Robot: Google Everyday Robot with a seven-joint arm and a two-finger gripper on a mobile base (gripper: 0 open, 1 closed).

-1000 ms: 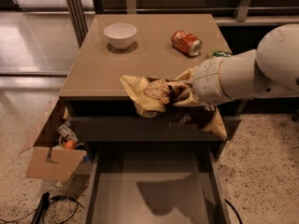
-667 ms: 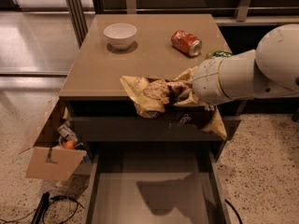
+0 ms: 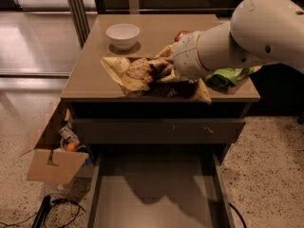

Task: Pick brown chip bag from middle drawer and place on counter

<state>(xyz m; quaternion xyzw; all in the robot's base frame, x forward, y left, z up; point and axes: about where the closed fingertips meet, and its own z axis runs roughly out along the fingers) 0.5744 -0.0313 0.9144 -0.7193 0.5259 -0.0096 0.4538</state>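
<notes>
Counter (image 3: 92, 77) is your reference here: the brown chip bag (image 3: 137, 75) hangs crumpled from your gripper above its front part, near the middle, with the right tan corner reaching the front edge. Your gripper (image 3: 162, 71) sits at the bag's right side, down against the crinkled foil, at the end of the thick white arm (image 3: 247, 32) that reaches in over the counter's right half; it is clamped on the bag. Toward the counter's back left stands a white bowl (image 3: 123, 33), well apart from the bag. A green snack bag (image 3: 229, 76) lies at the counter's right front, partly under the arm, and a bit of a red can (image 3: 180, 34) shows behind the wrist. Below the counter a drawer front (image 3: 156, 131) is closed, and under that the middle drawer (image 3: 156, 203) is pulled out, the arm's shadow on its grey floor. Left of the counter, on the ground, a cardboard box (image 3: 52, 164) stands open with an orange object (image 3: 71, 147) inside it
</notes>
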